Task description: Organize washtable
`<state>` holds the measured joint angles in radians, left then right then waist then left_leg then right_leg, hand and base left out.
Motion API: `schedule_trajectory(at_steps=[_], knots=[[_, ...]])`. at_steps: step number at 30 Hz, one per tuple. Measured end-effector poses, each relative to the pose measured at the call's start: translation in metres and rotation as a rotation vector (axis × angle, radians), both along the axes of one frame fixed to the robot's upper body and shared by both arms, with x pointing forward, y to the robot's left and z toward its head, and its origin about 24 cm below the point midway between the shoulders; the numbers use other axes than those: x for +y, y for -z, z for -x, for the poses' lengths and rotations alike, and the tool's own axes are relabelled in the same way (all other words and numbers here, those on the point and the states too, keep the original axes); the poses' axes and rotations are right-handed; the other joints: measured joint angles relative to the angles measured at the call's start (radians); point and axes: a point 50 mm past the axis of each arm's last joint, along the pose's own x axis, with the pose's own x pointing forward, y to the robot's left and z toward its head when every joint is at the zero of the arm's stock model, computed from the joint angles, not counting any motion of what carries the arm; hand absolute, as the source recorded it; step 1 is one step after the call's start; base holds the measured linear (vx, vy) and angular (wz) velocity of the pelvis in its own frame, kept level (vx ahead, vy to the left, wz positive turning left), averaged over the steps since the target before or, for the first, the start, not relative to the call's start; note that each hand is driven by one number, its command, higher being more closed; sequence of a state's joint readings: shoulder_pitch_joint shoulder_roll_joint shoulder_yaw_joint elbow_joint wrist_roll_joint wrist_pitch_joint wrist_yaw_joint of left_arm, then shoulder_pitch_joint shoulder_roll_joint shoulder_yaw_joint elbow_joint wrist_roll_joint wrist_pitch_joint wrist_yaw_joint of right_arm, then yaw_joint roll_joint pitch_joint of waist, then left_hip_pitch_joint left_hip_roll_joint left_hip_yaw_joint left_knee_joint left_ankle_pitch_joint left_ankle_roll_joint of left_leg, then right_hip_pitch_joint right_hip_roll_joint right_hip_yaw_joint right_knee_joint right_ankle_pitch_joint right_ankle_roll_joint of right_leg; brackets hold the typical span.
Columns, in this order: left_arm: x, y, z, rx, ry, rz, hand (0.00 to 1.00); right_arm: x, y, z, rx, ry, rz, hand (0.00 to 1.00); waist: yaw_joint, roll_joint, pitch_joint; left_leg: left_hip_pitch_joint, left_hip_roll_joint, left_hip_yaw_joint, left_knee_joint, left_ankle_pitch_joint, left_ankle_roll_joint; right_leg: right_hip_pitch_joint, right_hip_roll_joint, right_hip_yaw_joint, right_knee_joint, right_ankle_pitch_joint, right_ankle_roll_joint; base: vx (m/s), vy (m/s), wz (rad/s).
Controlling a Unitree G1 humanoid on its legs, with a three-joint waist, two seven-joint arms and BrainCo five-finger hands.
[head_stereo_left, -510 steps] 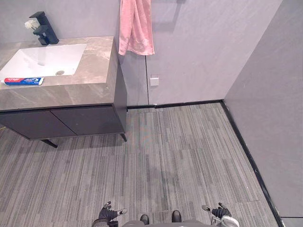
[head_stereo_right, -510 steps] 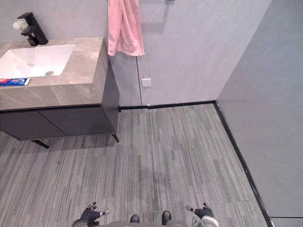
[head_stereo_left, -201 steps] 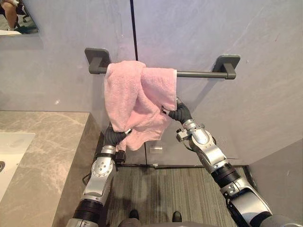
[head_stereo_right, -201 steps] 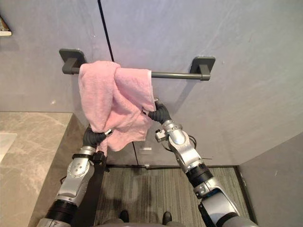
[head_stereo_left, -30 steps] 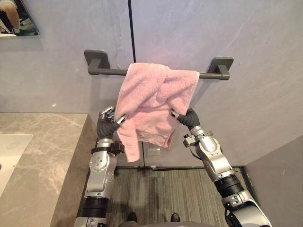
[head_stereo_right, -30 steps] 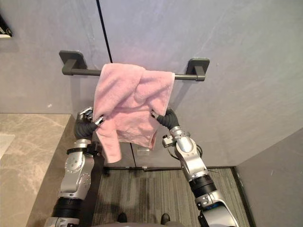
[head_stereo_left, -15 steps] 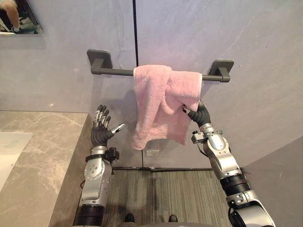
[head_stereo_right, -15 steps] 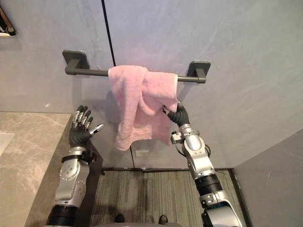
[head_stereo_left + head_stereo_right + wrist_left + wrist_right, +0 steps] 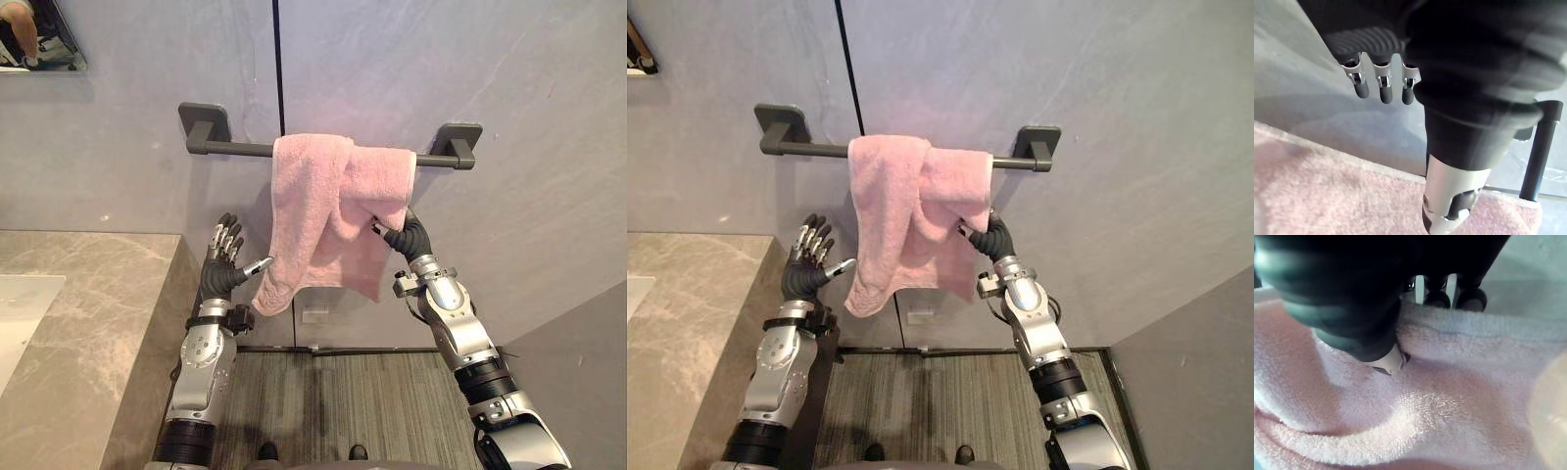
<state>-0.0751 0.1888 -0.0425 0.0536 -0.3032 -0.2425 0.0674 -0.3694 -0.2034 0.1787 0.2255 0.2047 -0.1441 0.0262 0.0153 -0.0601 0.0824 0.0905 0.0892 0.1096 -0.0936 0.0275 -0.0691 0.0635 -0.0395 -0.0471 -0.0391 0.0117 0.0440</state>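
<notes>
Left eye view showed the towel [image 9: 333,211] draped over the bar [image 9: 240,149], bunched in thick folds toward the bar's right end instead of hanging flat. A second earlier both hands had held it stretched between them. Since then the left hand [image 9: 223,269] had let go, and the cloth had slumped into a narrow, twisted hang. That hand now stood wide, fingers straight and spread, and it had moved back in until its thumb was just beside the towel's drooping lower corner; I could not tell whether they touched. Its wrist view agreed: straight fingers [image 9: 1381,90] clear of the cloth, holding nothing. The right hand [image 9: 407,238] had kept its pinch on the right edge under the fold, with the thumb [image 9: 1388,361] pressed into the pile and the fingers over the hem. By my reading, the spread was lost when the left hand released, so the tidy hang was not yet made. The left hand probably needed to retake that low corner and draw it out along the bar. The counter [image 9: 88,294] lay to the left, well apart from the work.
</notes>
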Motion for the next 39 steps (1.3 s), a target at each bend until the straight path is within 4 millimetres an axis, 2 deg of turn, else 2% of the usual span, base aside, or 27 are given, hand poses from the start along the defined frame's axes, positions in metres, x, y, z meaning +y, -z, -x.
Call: schedule_trajectory(at_steps=[4,5,10,18,28,39], knots=[[-0.007,-0.013,-0.009,-0.044,0.038,-0.021,0.00,0.008,-0.001,-0.001,-0.003,-0.031,0.013,1.00,-0.004,0.001,0.000,0.000,0.000,0.004,0.000,0.000,0.000,-0.002,0.000,0.004,0.000,0.001,-0.001,0.00,0.000,-0.02],[-0.010,-0.015,-0.011,-0.053,0.047,-0.024,1.00,0.008,-0.003,-0.002,-0.009,-0.032,0.013,1.00,-0.002,0.001,0.000,0.000,0.000,0.005,0.000,0.000,0.000,-0.003,0.000,0.005,0.000,0.001,-0.001,0.00,0.000,0.00],[-0.012,-0.015,-0.015,-0.048,0.055,-0.032,1.00,0.012,-0.008,-0.008,-0.017,-0.042,0.022,1.00,-0.003,0.001,0.000,0.000,0.000,0.006,0.000,0.000,0.000,-0.004,0.000,0.007,0.000,0.002,-0.002,0.00,0.000,0.00],[-0.023,-0.028,-0.024,-0.091,0.092,-0.042,1.00,0.019,-0.006,-0.007,-0.002,-0.068,0.038,1.00,-0.006,0.006,0.000,-0.006,-0.001,0.019,0.000,0.000,0.000,-0.015,0.000,0.020,-0.005,0.011,-0.005,0.00,-0.001,-0.05],[-0.021,-0.021,-0.026,-0.061,0.074,-0.055,1.00,0.019,-0.007,-0.012,0.003,-0.066,0.045,1.00,-0.009,0.032,-0.007,-0.006,0.000,0.020,0.000,0.002,-0.001,-0.014,0.001,0.020,-0.010,0.017,-0.007,0.00,0.000,0.00],[-0.020,-0.022,-0.026,-0.063,0.063,-0.058,1.00,0.019,-0.007,-0.012,0.003,-0.065,0.046,1.00,-0.006,0.032,-0.007,-0.008,0.000,0.018,0.000,0.004,-0.001,-0.011,0.002,0.019,-0.018,0.021,-0.007,0.00,0.000,0.00]])
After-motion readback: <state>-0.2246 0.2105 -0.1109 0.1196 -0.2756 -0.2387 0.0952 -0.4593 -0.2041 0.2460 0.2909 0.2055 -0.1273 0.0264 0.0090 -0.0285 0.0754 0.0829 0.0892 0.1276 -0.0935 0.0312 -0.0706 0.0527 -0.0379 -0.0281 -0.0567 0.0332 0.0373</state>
